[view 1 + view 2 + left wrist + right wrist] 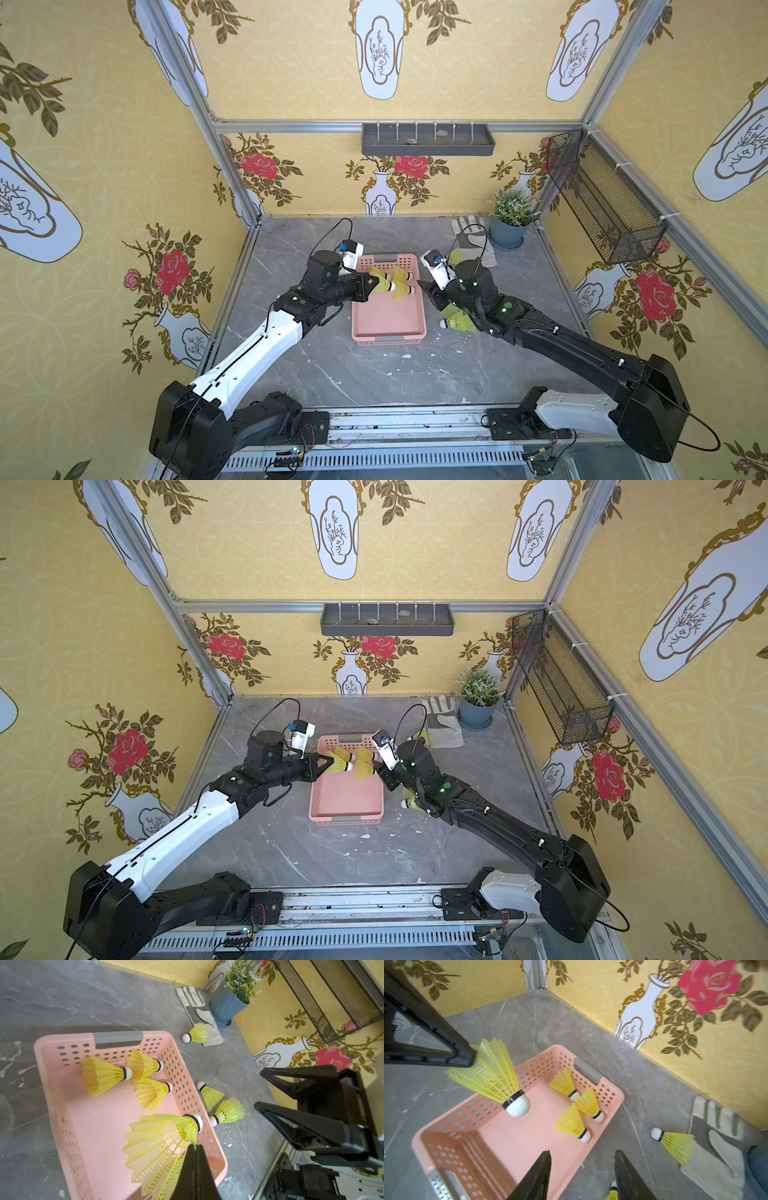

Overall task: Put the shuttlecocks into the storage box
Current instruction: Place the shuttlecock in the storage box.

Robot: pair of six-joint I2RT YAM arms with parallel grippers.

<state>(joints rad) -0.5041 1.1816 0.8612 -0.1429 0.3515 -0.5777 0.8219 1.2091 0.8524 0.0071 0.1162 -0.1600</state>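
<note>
Left gripper (195,1148) clamps a shuttlecock (158,1142) by its skirt over the storage box (66,1038). Right gripper (582,1156) stands apart, empty.

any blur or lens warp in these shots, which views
Both top views: the wide lens splays the frame posts. Left wrist view: sharp, the shut left claw a dark silhouette. Right wrist view: evenly lit, soft shadows, no glare.

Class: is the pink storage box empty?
Not empty: three shuttlecocks lie inside the storage box near one end; a fourth shuttlecock hangs above it in the left end effector.
</note>
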